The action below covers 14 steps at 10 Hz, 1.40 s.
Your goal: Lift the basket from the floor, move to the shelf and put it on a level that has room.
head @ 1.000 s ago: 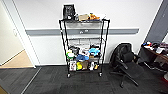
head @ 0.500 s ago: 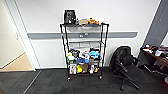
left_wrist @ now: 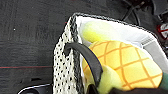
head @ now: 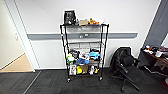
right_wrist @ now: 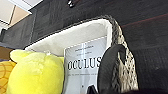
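Woven basket (left_wrist: 65, 67) aloft; black shelf (head: 83, 51) against wall.

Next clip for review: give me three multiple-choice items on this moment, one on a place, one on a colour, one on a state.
1. The office chair stands where, seen from the head view?
A. right of the shelf
B. left of it
C. behind it

2. The plush toy in the basket is:
A. blue
B. yellow
C. red

3. The shelf's second tier from the top looks:
A. crammed
B. bare
C. missing

Answers: 1 A, the chair sits right of the rack. 2 B, both wrist views show yellow plush. 3 B, only the wall shows through that tier.
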{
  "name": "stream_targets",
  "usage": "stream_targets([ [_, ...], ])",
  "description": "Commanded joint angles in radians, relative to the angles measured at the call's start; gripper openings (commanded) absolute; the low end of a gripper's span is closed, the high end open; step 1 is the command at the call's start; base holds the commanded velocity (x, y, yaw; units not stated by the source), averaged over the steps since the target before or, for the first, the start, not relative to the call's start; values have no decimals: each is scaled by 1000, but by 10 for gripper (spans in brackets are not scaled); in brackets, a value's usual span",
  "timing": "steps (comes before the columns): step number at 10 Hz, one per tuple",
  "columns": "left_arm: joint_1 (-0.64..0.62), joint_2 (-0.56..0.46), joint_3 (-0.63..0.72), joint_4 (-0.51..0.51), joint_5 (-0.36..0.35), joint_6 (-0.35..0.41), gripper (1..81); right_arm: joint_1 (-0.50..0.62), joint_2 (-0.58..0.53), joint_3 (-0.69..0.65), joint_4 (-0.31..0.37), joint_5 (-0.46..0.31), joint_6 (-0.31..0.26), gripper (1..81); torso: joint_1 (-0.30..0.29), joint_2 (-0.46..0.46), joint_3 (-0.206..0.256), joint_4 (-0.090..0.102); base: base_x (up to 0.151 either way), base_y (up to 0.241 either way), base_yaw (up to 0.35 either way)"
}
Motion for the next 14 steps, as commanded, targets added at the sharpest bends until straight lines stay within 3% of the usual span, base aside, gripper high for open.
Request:
stream_targets([
  [1,-132,0,34,-5,25,8,10,133,16,37,20,-19,6,10,0,0,0,0,99,0,0],
  [14,-134,0,40,-7,25,8,10,126,14,40,20,-19,-3,10,1,1,0,0,121,0,0],
])
